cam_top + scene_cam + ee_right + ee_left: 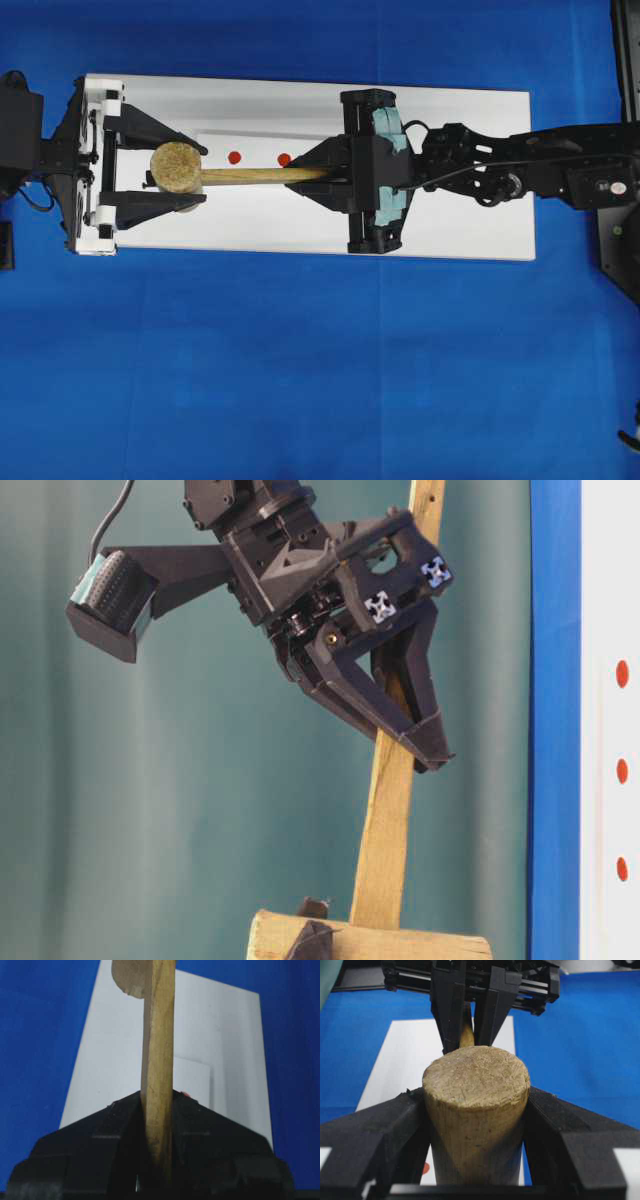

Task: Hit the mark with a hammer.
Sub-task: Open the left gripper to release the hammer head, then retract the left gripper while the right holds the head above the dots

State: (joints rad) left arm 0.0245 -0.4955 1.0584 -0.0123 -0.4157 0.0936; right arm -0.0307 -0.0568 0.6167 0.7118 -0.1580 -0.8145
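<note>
Both grippers clamp the hammer (215, 176); overhead shows red marks (234, 157).

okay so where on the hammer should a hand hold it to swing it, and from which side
Hold the hammer by its flat handle, near the free end, coming in along it from the right of the overhead view. The right hand grips about mid-handle, pressing the flat faces; the thick round head fills the left hand.

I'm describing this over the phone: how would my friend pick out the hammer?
Find the white board on the blue cloth. Above its middle, two black grippers face each other; the hammer bridges them. It is the only pale wooden thing: thick round head in the left gripper, flat handle in the right gripper.
</note>
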